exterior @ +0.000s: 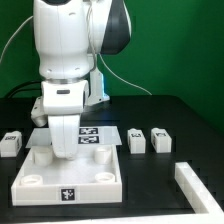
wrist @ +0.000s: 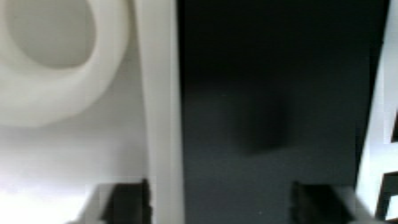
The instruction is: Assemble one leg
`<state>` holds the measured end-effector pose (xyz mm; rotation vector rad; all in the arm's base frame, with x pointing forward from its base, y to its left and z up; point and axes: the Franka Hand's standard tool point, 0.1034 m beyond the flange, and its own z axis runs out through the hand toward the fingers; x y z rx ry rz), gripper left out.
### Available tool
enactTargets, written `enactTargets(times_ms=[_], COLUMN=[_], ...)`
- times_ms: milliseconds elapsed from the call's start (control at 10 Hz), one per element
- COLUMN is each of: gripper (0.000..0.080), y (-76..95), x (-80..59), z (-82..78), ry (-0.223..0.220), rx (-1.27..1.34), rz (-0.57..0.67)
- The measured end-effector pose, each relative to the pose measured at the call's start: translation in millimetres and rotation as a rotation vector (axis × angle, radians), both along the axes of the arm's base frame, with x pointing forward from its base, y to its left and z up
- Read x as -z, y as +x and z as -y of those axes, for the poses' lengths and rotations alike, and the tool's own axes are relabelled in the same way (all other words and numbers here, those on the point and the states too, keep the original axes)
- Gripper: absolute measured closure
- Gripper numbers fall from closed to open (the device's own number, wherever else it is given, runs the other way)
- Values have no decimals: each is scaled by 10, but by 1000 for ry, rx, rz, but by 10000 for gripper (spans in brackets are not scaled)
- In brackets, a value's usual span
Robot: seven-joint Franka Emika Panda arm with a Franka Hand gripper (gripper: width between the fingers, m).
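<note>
Three small white leg blocks with black-and-white tags stand on the black table: one (exterior: 12,144) at the exterior view's left and two (exterior: 137,140) (exterior: 160,140) at its right. My gripper (exterior: 62,146) hangs low over the middle of the far edge of the large white square panel (exterior: 70,180), apart from all of them. In the wrist view my gripper (wrist: 221,206) is open and empty. The panel's straight edge (wrist: 157,110) runs between the dark fingertips (wrist: 125,200). One round corner socket (wrist: 54,50) shows beside it. No leg shows in the wrist view.
The marker board (exterior: 98,136) lies flat just behind the panel, partly hidden by my gripper. A long thin white bar (exterior: 196,186) lies at the front of the exterior view's right. A green wall stands behind the table.
</note>
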<state>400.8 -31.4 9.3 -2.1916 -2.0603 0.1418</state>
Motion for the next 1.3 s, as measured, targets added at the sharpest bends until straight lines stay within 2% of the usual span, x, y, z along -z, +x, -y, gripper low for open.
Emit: enactTargets(times_ms=[100, 200, 800, 1300], gripper=[582, 716, 728, 728], y=[0, 0, 54, 424], x=[0, 0, -16, -5], z=[0, 0, -10, -508], ry=[0, 0, -1, 24], rx=[0, 0, -1, -58], rz=[0, 0, 18, 56])
